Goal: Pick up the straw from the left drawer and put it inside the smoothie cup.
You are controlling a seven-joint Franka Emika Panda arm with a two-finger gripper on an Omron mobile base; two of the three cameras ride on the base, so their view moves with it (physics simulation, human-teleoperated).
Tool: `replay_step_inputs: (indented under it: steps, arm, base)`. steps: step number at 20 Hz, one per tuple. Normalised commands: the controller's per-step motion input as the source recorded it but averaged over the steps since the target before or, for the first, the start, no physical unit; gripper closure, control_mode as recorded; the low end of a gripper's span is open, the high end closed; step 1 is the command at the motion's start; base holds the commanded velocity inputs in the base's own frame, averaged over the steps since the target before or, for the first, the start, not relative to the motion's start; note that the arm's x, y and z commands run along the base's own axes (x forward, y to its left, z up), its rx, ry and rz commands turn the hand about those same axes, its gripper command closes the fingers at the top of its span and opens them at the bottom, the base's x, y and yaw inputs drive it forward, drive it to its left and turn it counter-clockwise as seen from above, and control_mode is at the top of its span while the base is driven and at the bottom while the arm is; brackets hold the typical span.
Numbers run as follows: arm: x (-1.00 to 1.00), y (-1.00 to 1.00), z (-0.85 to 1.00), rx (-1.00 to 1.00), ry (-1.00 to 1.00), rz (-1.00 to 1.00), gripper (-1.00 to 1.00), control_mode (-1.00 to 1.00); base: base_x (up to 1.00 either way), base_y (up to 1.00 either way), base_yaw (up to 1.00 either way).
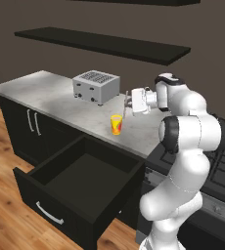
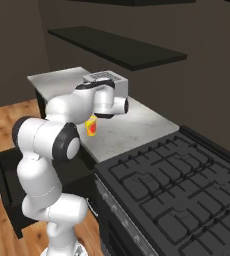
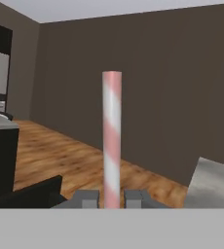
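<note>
now the gripper (image 1: 127,103) hangs above the counter (image 1: 51,95), its jaws pinching the straw (image 3: 112,141), which in the hand view rises straight up between the two tips. from the left base view the straw is a thin pale stick at the gripper, above and just right of the cup (image 1: 116,124). the cup stands on the counter near its front edge, right of the toaster (image 1: 96,87). the drawer (image 1: 80,188) below stands pulled open.
</note>
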Motion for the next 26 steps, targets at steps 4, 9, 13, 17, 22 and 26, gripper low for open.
replay_step_inputs:
  steps: [4, 9, 13, 17, 22, 26]
  arm:
    - [0.27, 0.00, -0.22, 0.00, 0.00, 0.00, 1.00, -1.00]
    - [0.24, 0.00, -0.24, 0.00, 0.00, 0.00, 1.00, -1.00]
    - [0.20, 0.00, -0.24, 0.00, 0.00, 0.00, 1.00, -1.00]
    - [0.17, 0.00, -0.23, 0.00, 0.00, 0.00, 1.00, -1.00]
    - [0.05, 0.00, 0.19, 0.02, 0.00, 0.00, 1.00, -1.00]
    - [0.04, 0.00, 0.41, 0.04, 0.00, 0.00, 1.00, -1.00]
  base:
    - [0.00, 0.00, 0.00]
    - [0.00, 0.00, 0.00]
    - [0.00, 0.00, 0.00]
    - [0.00, 0.00, 0.00]
    - [0.00, 0.00, 0.00]
    - [0.00, 0.00, 0.00]
